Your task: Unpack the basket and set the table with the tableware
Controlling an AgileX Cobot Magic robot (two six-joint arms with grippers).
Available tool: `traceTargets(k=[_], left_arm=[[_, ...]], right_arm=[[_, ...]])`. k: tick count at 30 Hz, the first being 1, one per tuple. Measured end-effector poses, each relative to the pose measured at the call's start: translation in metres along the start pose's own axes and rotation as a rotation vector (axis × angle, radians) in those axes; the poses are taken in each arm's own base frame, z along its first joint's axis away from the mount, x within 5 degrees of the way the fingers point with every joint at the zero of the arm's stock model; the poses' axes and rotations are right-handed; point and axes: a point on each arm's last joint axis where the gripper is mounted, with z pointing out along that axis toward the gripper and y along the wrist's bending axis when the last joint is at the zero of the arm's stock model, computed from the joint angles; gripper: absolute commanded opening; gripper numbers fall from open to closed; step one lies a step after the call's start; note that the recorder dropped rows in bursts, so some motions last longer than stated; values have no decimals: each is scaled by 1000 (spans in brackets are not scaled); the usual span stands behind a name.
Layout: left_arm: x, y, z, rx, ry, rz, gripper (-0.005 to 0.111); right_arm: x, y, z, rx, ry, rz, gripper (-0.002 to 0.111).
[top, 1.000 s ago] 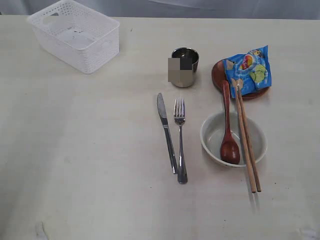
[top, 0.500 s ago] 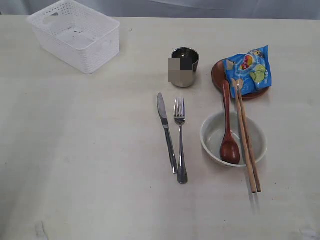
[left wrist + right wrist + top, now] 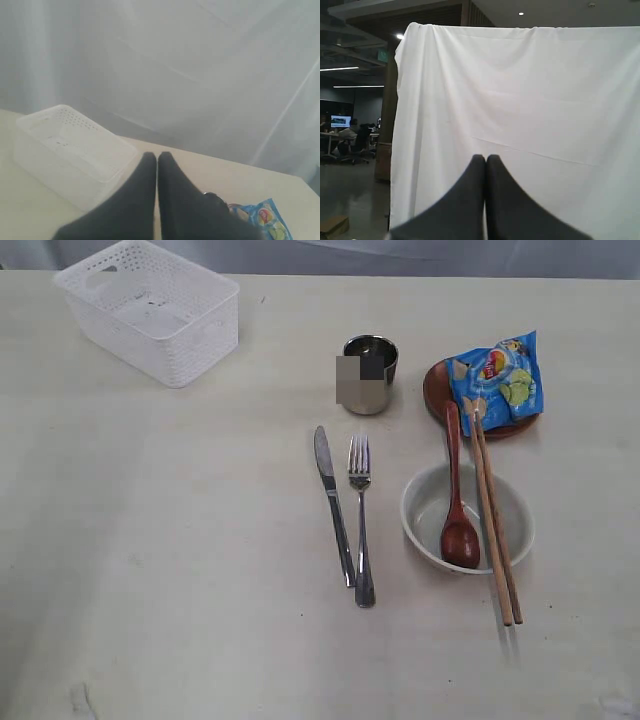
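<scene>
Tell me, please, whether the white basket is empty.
Empty: the basket stands upright, and only its bare floor shows inside in the exterior view.

A white basket [image 3: 190,350] stands at the upper left of the table [image 3: 180,570]. Mid-frame, a knife [image 3: 333,505] and fork [image 3: 360,520] lie side by side below a steel cup [image 3: 371,373]. At right, a spoon [image 3: 457,500] and chopsticks [image 3: 492,520] rest across a bowl [image 3: 425,508], reaching a plate [image 3: 434,388] under a chip bag [image 3: 497,378].
</scene>
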Motion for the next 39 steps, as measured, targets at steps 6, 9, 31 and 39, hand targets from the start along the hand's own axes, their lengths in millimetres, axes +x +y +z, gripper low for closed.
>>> traceTargets(k=[6,9,31,39], left_arm=[[0,0,0,0,0,0,1],[0,0,0,0,0,0,1],[15,7,-13,13,-49,193,1],[10,7,-31,1,-153,304,1]], right_arm=[[0,0,0,0,0,-2,0],[0,0,0,0,0,-2,0],[0,0,0,0,0,0,0],[0,0,0,0,0,0,0]])
